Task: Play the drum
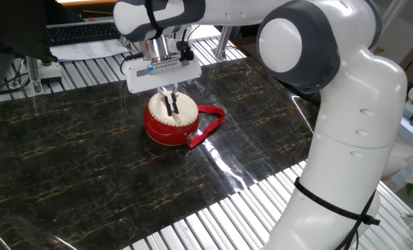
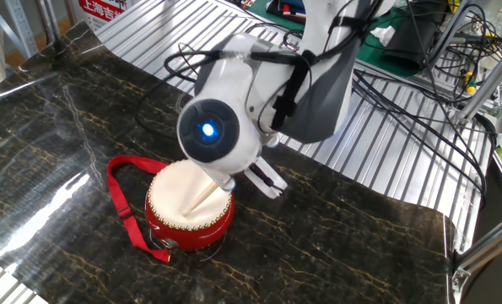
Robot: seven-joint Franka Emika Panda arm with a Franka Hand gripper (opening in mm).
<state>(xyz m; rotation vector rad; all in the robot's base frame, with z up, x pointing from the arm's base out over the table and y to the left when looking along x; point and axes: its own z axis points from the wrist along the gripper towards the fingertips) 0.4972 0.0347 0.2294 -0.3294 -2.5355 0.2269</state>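
Observation:
The drum (image 1: pixel 170 120) (image 2: pixel 187 207) is a small red round drum with a cream skin and studded rim, standing on the dark marble mat. Its red strap (image 1: pixel 209 127) (image 2: pixel 124 205) loops out to one side. My gripper (image 1: pixel 169 102) hangs tilted over the skin, shut on a thin pale wooden stick (image 2: pixel 202 196). The stick slants down across the skin and its lower end rests on or just above the skin. In the other fixed view the arm's wrist hides the fingers.
The dark marble mat (image 1: pixel 88 146) lies on a ribbed metal table (image 1: pixel 213 215). A keyboard (image 1: pixel 81 31) and papers sit at the far edge. Cables (image 2: pixel 419 93) trail across the metal slats behind the arm.

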